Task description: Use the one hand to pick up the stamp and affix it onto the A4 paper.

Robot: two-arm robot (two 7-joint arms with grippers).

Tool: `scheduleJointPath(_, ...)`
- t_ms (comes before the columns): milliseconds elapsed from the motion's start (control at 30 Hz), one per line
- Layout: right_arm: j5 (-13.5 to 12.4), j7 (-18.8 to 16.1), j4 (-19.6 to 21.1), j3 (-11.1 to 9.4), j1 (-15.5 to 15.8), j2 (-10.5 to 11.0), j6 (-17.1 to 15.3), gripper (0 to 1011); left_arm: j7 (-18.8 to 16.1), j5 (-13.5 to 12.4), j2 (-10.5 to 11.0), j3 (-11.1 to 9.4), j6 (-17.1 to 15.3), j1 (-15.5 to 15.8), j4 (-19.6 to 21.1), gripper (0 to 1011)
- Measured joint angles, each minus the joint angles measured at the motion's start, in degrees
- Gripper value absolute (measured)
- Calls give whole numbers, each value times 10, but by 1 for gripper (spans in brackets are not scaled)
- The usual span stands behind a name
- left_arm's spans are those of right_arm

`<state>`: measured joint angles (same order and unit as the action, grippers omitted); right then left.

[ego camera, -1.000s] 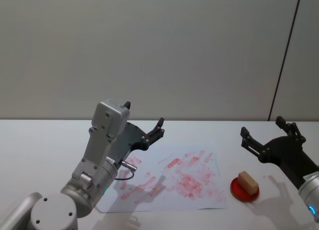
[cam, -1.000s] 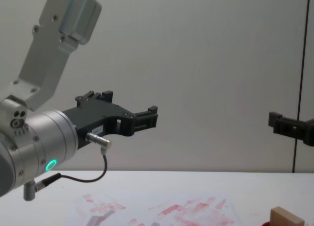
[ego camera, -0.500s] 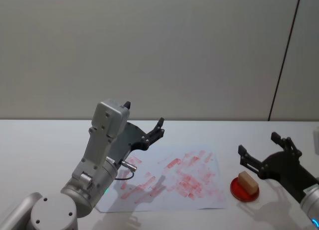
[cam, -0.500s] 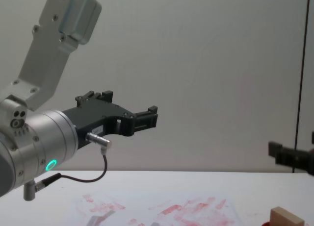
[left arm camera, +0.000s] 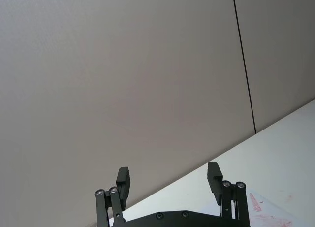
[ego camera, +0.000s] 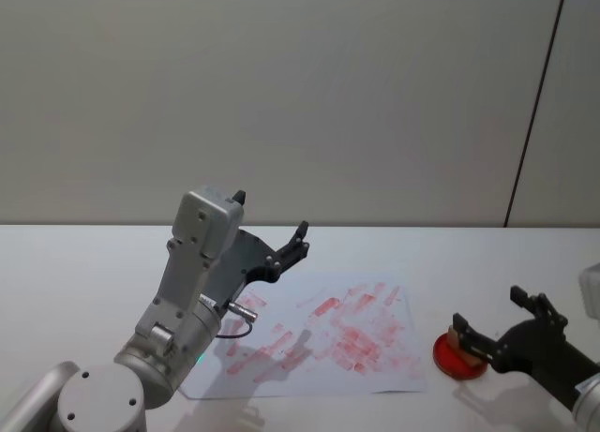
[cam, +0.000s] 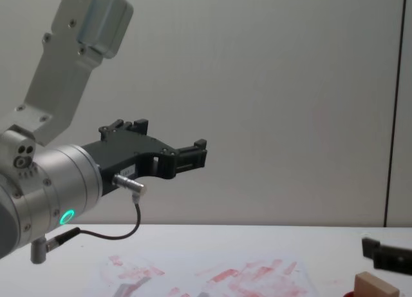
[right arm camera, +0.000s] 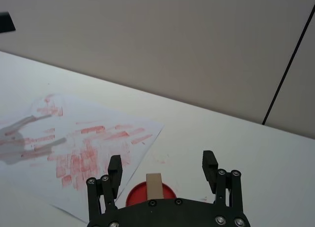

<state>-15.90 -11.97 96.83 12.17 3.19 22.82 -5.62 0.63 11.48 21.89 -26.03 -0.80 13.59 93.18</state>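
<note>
Two things could go wrong from here, in our judgement. First, the stamp (right arm camera: pixel 154 185) does not line up quite with the middle of the right gripper (right arm camera: pixel 162 162). In the right wrist view it lies a little nearer to one finger, so on closing that finger may reach it first and push or tip it on the red ink pad (right arm camera: pixel 135 195). Second, the gripper hangs low over the bench (ego camera: pixel 75 263). A fingertip could catch the rim of the pad and drag it, or the pad could come up together with the stamp if the ink makes them stick.

The right gripper is spread wide, much wider than the stamp, and holds nothing. The stamp is not yet between its fingers, but below them. In the head view one finger overlaps the stamp, but they do not touch.

The stamp stands on the ink pad, just beside the right edge of the A4 paper (ego camera: pixel 328 338) near its lower corner. The sheet lies flat on the bench and carries many red marks.

The left gripper (left arm camera: pixel 169 175) is parked in the air above the left part of the paper, also spread and empty.
</note>
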Motion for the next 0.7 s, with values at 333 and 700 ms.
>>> scheduleJointPath(333,9,-23,-31,1,-7,0,-6,1001,0,0,0,0,0,0,0,1002)
scheduleJointPath(700,15,-42,-65,6,-19,-7,-7,1001,0,0,0,0,0,0,0,1002)
